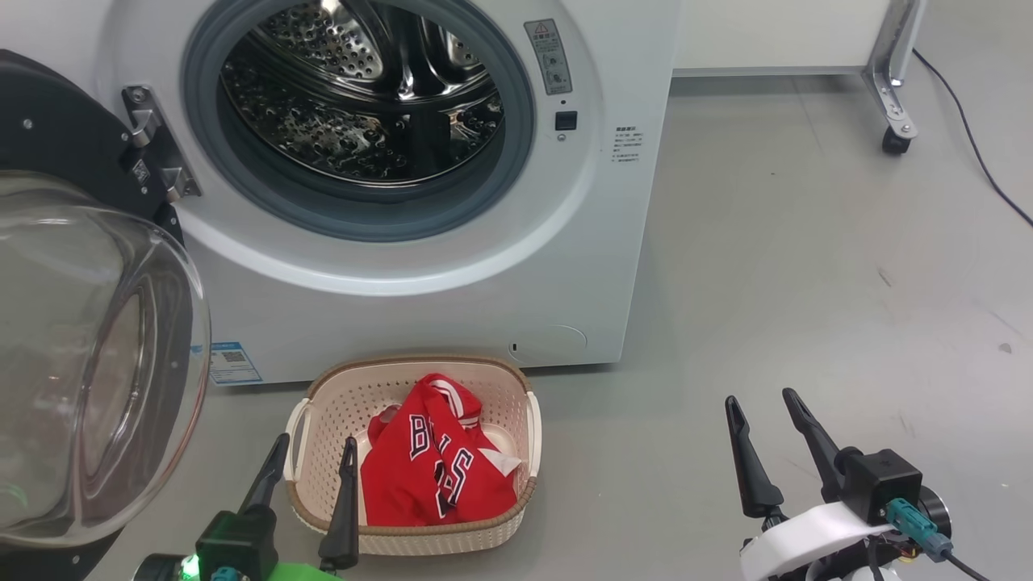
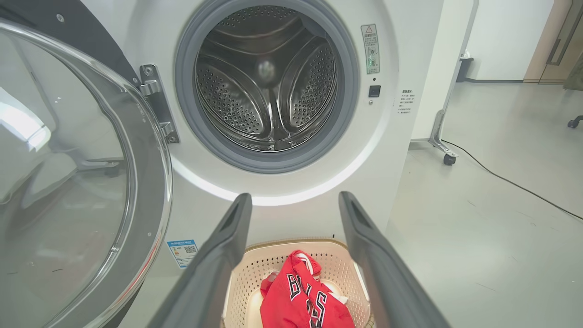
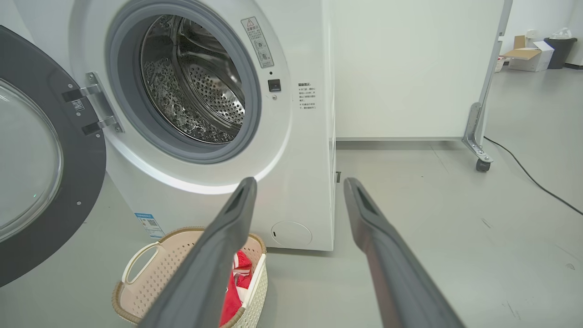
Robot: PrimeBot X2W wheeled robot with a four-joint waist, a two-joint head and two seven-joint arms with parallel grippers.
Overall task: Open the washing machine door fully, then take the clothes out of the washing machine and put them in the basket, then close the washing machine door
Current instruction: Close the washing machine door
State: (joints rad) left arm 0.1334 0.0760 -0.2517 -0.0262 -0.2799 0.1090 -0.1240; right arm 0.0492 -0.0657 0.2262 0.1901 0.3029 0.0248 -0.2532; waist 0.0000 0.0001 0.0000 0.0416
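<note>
**Red jersey in basket, washer door wide open**

The washer (image 1: 452, 266) fills the upper left of the head view. Its door (image 1: 89, 347) is swung out on the hinge at the frame's left edge, with the glass bowl bulging toward the camera. Inside the grey ring (image 1: 516, 161), the steel drum (image 1: 363, 105) shows its perforated metal and ribs.

At lower centre, the basket (image 1: 347, 403) sits on the grey floor (image 1: 807, 282), just in front of the washer and below a small blue label (image 1: 234, 363). The jersey (image 1: 436, 476) lies crumpled inside the basket with its white lettering up, heaped toward the right and near side.

The left gripper (image 1: 316, 442) rises from the lower left with its fingers spread apart and nothing between them. One tip is just outside the basket's left handle and the other is over the basket beside the jersey; whether either touches cannot be told. In the left wrist view those fingers frame the basket, with the jersey low between them.

The right gripper (image 1: 759, 398), at lower right, is also spread wide and empty over bare floor, well apart from the basket. At upper right stand the wheeled leg (image 1: 896, 137) of a white panel and a dark cable (image 1: 968, 137) trailing across the floor.
</note>
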